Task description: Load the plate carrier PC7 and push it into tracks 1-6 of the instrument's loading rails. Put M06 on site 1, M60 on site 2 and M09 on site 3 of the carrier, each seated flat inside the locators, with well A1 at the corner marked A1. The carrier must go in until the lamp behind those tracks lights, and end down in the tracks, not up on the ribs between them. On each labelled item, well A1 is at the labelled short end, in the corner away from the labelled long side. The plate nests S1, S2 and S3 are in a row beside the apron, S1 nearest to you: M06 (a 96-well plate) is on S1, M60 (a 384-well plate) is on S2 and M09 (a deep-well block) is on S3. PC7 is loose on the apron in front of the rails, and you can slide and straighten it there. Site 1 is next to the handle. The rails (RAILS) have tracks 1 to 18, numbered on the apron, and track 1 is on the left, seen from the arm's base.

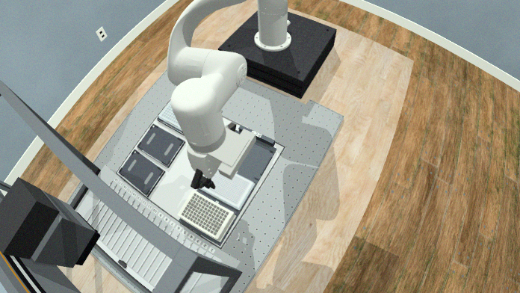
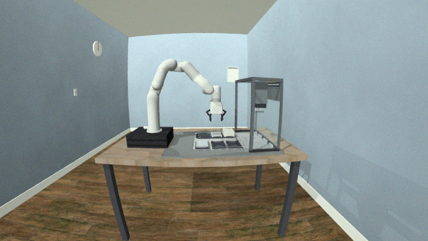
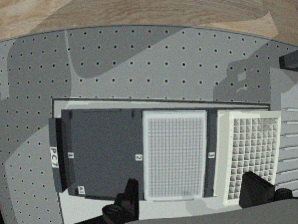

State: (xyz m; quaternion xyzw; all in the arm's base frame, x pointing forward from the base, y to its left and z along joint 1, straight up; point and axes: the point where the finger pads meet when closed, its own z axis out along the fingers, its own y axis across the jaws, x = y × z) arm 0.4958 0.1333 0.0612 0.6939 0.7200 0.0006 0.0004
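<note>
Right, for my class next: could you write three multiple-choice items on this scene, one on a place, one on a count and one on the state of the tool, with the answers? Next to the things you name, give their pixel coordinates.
1. Where is M60 (image 1: 232, 188) (image 2: 216, 134) (image 3: 174, 155)?
A. In nest S2
B. On PC7 (image 1: 258, 161) (image 2: 202, 135) (image 3: 102, 150), at site 2
C. On the wooden floor

2. How many of the three nests hold a plate?
A. None
B. Three
C. One

3. How does the tool (image 1: 203, 183) (image 2: 216, 119) (image 3: 192, 194) stand?
A. Open, holding nothing
B. Shut on a plate
C. Shut on nothing

Answers:
1. B: the wrist view shows it between the 2 and 3 labels.
2. C: only M06 (image 1: 170, 115) (image 2: 202, 144) is in its nest; S2 (image 1: 161, 146) (image 2: 218, 144) and S3 (image 1: 142, 173) (image 2: 233, 144) are bare.
3. A: the exterior view shows its fingers apart with nothing between them.
</note>
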